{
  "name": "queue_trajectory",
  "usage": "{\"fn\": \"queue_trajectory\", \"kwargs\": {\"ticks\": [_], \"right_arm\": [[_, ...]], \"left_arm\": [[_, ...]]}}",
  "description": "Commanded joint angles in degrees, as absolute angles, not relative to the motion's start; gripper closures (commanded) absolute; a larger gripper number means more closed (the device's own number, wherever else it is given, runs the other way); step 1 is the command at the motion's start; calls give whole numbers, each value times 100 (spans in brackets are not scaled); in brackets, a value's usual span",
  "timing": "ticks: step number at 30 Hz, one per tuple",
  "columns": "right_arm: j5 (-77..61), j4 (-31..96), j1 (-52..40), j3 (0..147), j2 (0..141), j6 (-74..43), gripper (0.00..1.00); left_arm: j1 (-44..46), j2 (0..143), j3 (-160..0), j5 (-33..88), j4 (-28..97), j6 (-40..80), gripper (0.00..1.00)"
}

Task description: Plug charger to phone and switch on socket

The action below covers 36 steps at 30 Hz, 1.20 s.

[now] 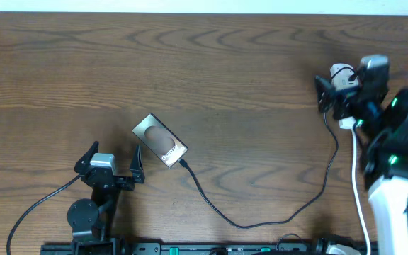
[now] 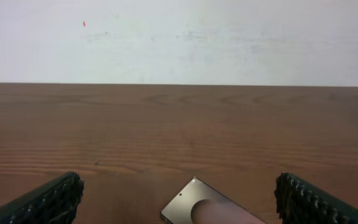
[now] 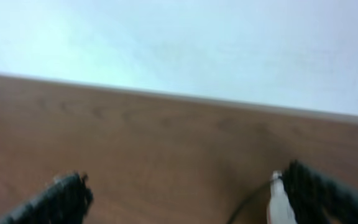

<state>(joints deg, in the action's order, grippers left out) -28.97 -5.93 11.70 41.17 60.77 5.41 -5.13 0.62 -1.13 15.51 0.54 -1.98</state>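
Note:
The phone (image 1: pixel 160 140) lies flat and slanted on the wooden table, left of centre. The charger (image 1: pixel 243 225) is a thin black cable; its tip touches the phone's lower right end (image 1: pixel 183 163), and it loops along the table to the right arm. My left gripper (image 1: pixel 112 161) is open and empty, just below-left of the phone. In the left wrist view the phone (image 2: pixel 207 208) lies between the open fingers (image 2: pixel 179 202). My right gripper (image 1: pixel 346 99) is open over the socket (image 1: pixel 348 124), which is mostly hidden. The right wrist view shows the socket's white end (image 3: pixel 279 202) beside the right finger of the open jaws (image 3: pixel 191 196).
The socket's white cord (image 1: pixel 360 198) runs down to the front edge beside the right arm's white base (image 1: pixel 392 205). The table's far edge meets a white wall (image 2: pixel 179 43). A black rail (image 1: pixel 190 248) runs along the front edge.

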Motion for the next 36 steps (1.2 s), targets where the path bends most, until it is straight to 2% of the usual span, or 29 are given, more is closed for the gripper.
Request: {"fn": "queue_trajectory", "kwargs": {"ticks": [1, 6, 25, 33, 36], "right_arm": [[-2858, -1286, 1017, 3308, 5310, 563, 1], [-2565, -1885, 906, 2375, 4289, 567, 1], [-1699, -1619, 891, 54, 867, 694, 1], [-1400, 296, 891, 32, 27, 738, 1], [-1313, 349, 891, 32, 30, 738, 1]], "left_arm": [[-491, 30, -25, 1597, 274, -279, 1], [-491, 30, -25, 1597, 274, -279, 1], [-491, 30, -25, 1597, 274, -279, 1], [-491, 30, -25, 1597, 274, -279, 1], [-491, 30, -25, 1599, 274, -279, 1]]}}
